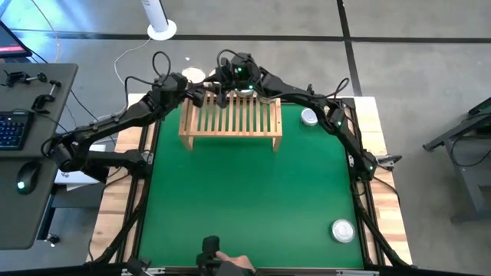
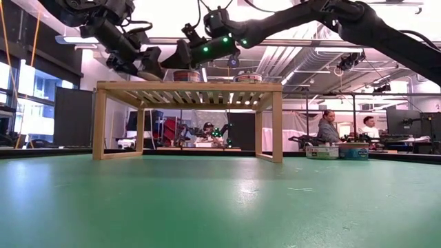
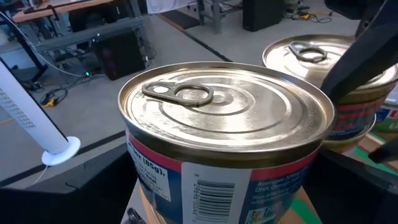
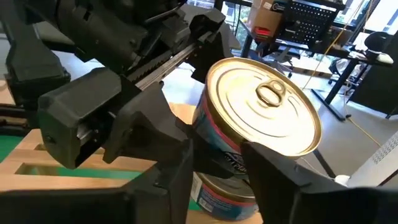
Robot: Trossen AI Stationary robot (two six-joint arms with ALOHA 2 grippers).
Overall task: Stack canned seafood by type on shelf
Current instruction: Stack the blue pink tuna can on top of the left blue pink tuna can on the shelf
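The light-wood shelf stands at the far middle of the green mat. My left gripper is at the shelf's far left corner, open around a tin with a shiny pull-tab lid. My right gripper is just to its right over the shelf's far edge, opening at a gold-lidded tin. That tin sits on top of another tin. This stack also shows in the left wrist view. Two silver-lidded tins lie on the mat, one right of the shelf and one near the front right. My left gripper has the tin's round side wall between its two fingers, below the lid. The fingers come in about level from the table's left. The tin stands upright, lid up. My right gripper is at the top tin's side wall, opening its two fingers, which come slanting down from the table's right. The tin is upright, lid up. Its bottom rests on the tin under it.
The two grippers stand close together over the shelf's far edge. A person's hand shows at the table's near edge. People sit at desks in the room behind. The mat's middle is bare.
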